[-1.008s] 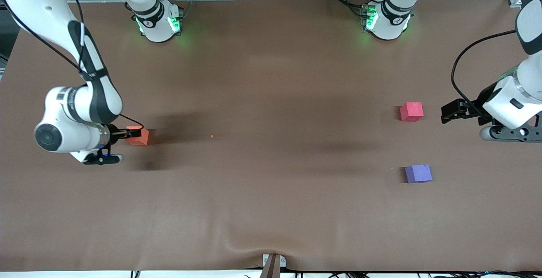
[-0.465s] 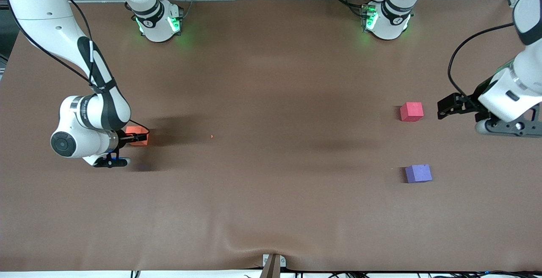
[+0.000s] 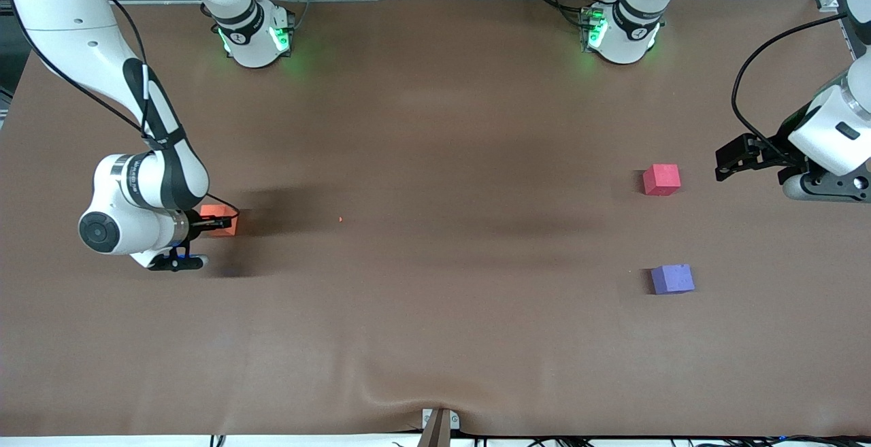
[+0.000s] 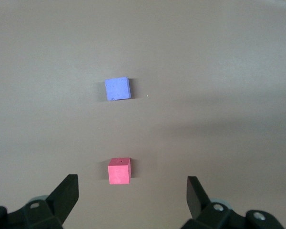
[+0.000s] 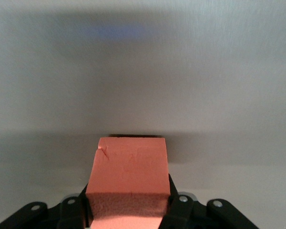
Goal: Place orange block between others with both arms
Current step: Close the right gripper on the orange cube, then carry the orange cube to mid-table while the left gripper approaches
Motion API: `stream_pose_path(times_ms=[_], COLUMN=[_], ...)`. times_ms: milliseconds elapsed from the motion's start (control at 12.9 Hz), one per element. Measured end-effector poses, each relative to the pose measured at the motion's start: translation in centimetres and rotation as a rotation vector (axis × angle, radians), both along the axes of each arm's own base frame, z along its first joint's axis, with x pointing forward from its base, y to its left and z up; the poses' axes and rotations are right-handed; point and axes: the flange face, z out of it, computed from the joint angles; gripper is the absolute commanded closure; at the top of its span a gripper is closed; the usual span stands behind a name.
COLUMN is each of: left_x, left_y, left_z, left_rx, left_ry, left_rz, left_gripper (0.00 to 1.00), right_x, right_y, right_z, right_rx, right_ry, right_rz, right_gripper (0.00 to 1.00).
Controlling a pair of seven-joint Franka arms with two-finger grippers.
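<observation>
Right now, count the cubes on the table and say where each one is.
3. The orange block sits at the right arm's end, clamped in the right gripper. The red-pink cube and the purple-blue cube, nearer the camera, lie at the left arm's end.

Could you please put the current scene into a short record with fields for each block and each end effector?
orange block: on the table at the right arm's end
right end effector: shut on the orange block
red-pink block: on the table near the left arm's end
purple-blue block: nearer the front camera than the red-pink block, apart from it
left end effector: open, empty, high above the table
</observation>
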Motion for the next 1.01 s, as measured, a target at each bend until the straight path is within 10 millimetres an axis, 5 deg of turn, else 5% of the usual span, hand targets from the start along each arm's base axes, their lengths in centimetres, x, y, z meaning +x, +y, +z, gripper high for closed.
stream_pose_path(times_ms=[233, 465, 853, 1008], left_x=[-0.1, -0.5, -1.5, -1.7], left_y=[-0.5, -2.7, -7.1, -7.9], left_z=[0.2, 0.4, 0.7, 0.8], left_rx=[-0.001, -0.006, -0.018, -0.019], left_ry=[-0.006, -0.009, -0.012, -0.012], left_rz=[-0.008, -0.043, -0.07, -0.085], left_gripper=[0.0, 0.0, 0.0, 0.0], right_x=[2.8, 3.2, -1.1, -2.8], right_y=[3.8, 12.6, 28.9, 33.8], right_z=[4.8, 9.2, 10.2, 9.7], right_rx=[0.038, 0.17, 0.312, 0.38], right_ry=[-0.105, -0.161, -0.084, -0.06], right_rz=[0.03, -0.003, -0.11, -0.141], right_gripper=[0.69, 0.68, 0.67, 0.67])
